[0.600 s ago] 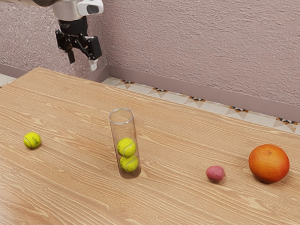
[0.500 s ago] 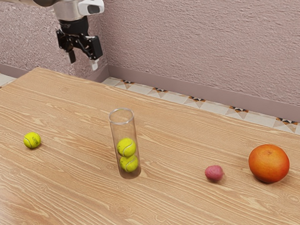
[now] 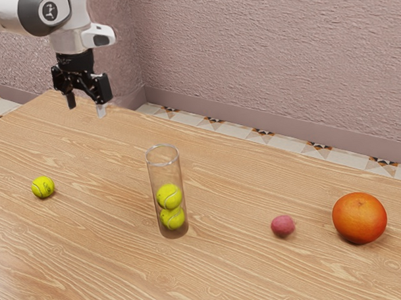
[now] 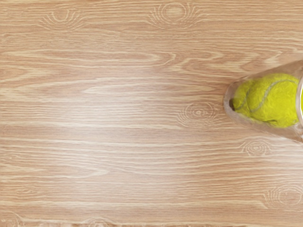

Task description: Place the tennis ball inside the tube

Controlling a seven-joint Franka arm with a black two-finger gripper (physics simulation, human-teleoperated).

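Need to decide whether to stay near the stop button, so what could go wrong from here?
The loose tennis ball is round and unpenned on the table; an off-centre touch by the open gripper might roll it away.
The clear tube is tall and narrow, so a bump might topple it and spill its two balls.
The small pink object has shifted towards the tube since the earlier views; it may keep rolling and reach it.

Soft, fairly bright light covers the worktop (image 3: 229,269), paling to a sheen near the exterior view's left, with faint shadows hugging the orange fruit (image 3: 359,218) and loose tennis ball (image 3: 43,187). The wrist view shows 1 broad whitish glare beside the clear tube (image 3: 164,175).
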